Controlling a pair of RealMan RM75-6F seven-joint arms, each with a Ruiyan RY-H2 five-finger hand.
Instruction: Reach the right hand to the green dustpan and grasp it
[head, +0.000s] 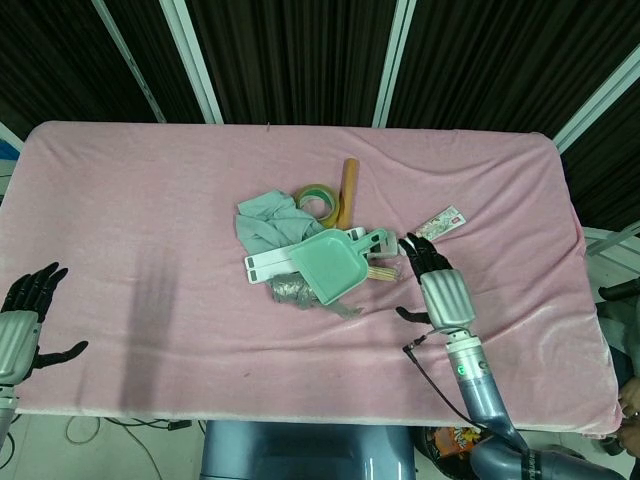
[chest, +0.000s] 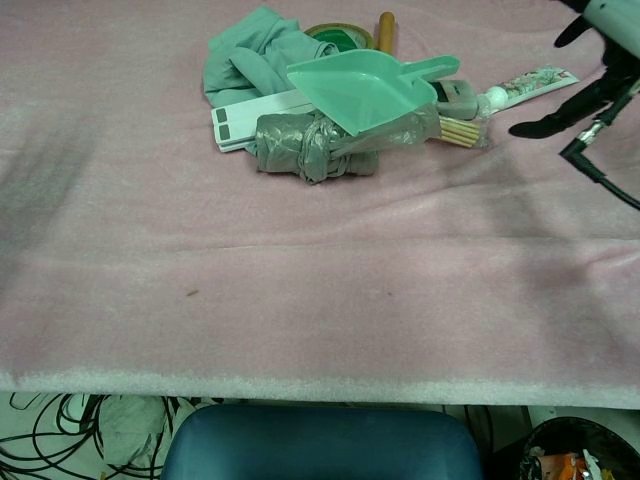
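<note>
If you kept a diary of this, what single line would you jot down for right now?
phase: reach | right hand: open, near green dustpan handle, not touching | left hand: open, idle at table edge | dustpan: lying on clutter pile

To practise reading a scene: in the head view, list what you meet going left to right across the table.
Left hand → grey-green cloth → green dustpan → right hand.

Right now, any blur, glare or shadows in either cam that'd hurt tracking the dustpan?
Head view: even light, no glare, the green dustpan sharp; soft grey shadow bands on the pink cloth, none over the pile. Chest view: the dustpan in focus too, but the right hand is cut off by the frame's edge; faint shadow patches left and lower right.
</note>
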